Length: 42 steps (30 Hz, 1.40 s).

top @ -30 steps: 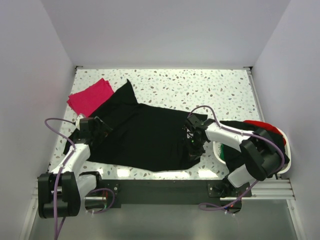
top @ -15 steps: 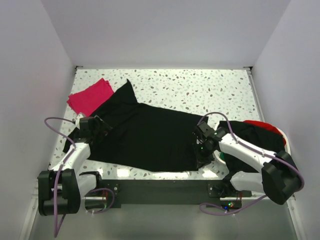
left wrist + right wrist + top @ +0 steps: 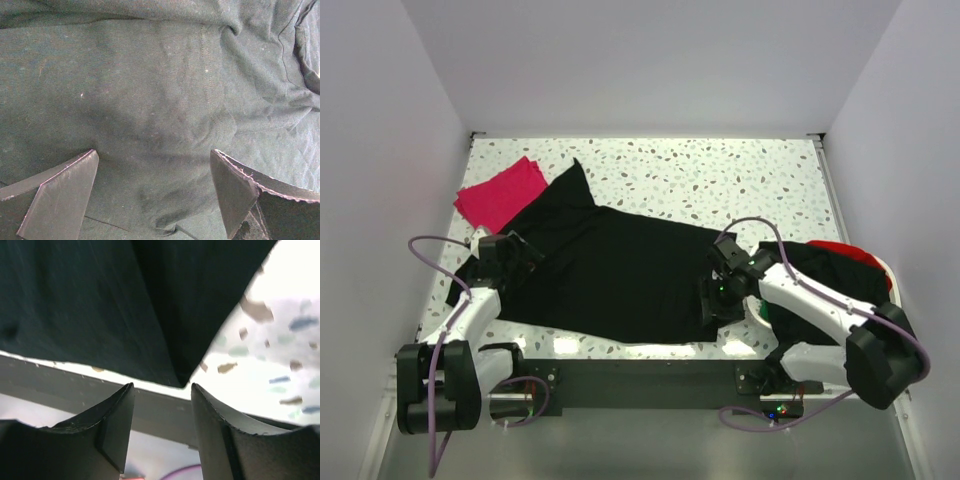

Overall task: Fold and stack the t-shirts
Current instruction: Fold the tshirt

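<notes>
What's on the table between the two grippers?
The black shirt lies spread out across the stretch from the left gripper to the right gripper. The top view shows it.

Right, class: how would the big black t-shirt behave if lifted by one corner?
Probably floppy: the black t-shirt lies flat with soft creases and folds. It would likely sag and trail rather than lift whole, since it spreads wide over the table.

Bright speckled terrazzo tabletop (image 3: pixel 720 180) between plain pale walls (image 3: pixel 650 60) on three sides.
</notes>
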Available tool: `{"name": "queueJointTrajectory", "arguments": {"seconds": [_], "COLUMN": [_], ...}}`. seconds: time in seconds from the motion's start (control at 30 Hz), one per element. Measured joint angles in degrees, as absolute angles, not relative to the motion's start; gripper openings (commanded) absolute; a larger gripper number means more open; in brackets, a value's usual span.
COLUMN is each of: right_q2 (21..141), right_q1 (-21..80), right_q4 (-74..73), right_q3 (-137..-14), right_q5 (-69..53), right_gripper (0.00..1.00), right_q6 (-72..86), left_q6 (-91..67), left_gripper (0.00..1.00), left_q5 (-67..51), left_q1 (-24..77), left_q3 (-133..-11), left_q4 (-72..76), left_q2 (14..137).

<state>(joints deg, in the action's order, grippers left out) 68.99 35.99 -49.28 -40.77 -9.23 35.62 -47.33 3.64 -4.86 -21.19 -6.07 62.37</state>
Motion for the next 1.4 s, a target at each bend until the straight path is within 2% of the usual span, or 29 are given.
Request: {"name": "queueJointTrajectory", "arguments": {"seconds": [0.43,0.57,0.73,0.87,0.9,1.03,1.1,1.4], "right_q2": [80.6,82.3,83.2,83.3,83.3,82.1,80.4,72.5], "right_q1": [35.2,34.9,34.9,34.9,34.9,34.9,34.9,34.9], "right_q4": [-39.1,-37.3,-36.4,-36.5,-36.6,-37.8,-38.9,-44.5], "right_q3": [-41.9,-42.5,-43.1,-43.1,-43.1,-42.9,-42.4,-39.0], "right_q5": [-9.1,-9.8,-10.6,-11.6,-11.7,-11.8,-11.8,-13.0], "right_gripper": [0.57,0.53,0.41,0.24,0.17,0.03,0.00,0.00], "right_q6": [33.5,32.7,31.7,31.1,30.9,30.8,30.9,32.3], "left_q6": [-47.3,-47.3,-47.3,-47.3,-47.3,-47.3,-47.3,-47.3], "left_gripper": [1.00,1.00,1.00,1.00,1.00,1.00,1.00,1.00], "left_q5": [3.6,3.7,3.7,3.7,3.7,3.7,3.7,3.7], "left_q1": [-4.9,-4.9,-4.9,-4.9,-4.9,-4.9,-4.9,-4.9], "left_q3": [-21.1,-21.1,-21.1,-21.1,-21.1,-21.1,-21.2,-21.3], "left_q4": [-6.1,-6.1,-6.1,-6.1,-6.1,-6.0,-6.0,-6.0], "left_q2": [62.2,62.2,62.2,62.3,62.3,62.3,62.4,62.5]}}
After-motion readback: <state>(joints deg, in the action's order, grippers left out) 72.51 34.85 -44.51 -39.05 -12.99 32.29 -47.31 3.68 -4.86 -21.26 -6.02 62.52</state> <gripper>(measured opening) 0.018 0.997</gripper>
